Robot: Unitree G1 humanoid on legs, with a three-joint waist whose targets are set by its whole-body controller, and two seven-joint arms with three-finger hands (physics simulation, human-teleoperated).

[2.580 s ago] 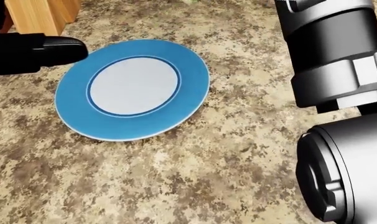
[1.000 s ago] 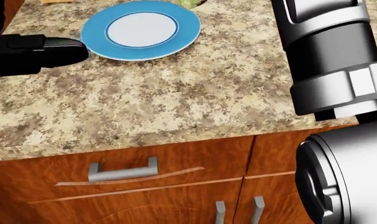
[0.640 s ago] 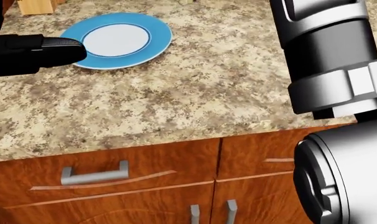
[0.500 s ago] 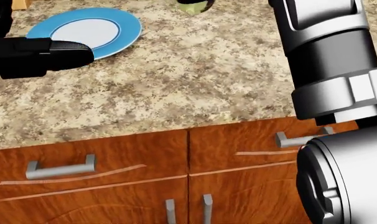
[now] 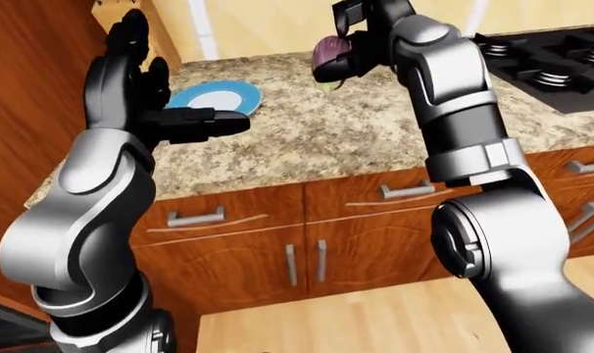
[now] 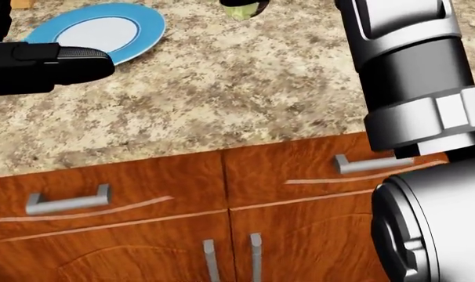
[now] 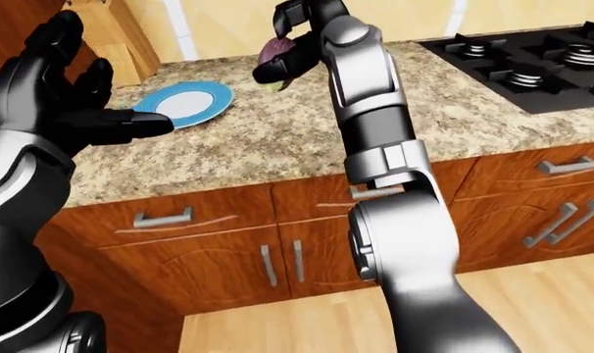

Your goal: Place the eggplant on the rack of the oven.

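Note:
A purple eggplant (image 5: 328,57) with a green stem end is held up over the counter, and my right hand (image 5: 346,45) is shut on it. In the head view only its tip (image 6: 241,8) shows at the top edge. My left hand (image 5: 169,88) is raised at the left with its fingers spread and nothing in it. No oven rack shows in any view.
A blue plate (image 5: 215,98) lies on the granite counter (image 5: 375,132) near my left hand. A black gas cooktop (image 7: 533,66) sits at the right. Wooden drawers and doors (image 6: 222,223) run under the counter. A tall wooden cabinet (image 5: 32,88) stands at the left.
The camera has pulled away from the counter and shifted right. The plate slid to the upper left of the head view, and the counter edge, the drawers and the eggplant's tip came into sight.

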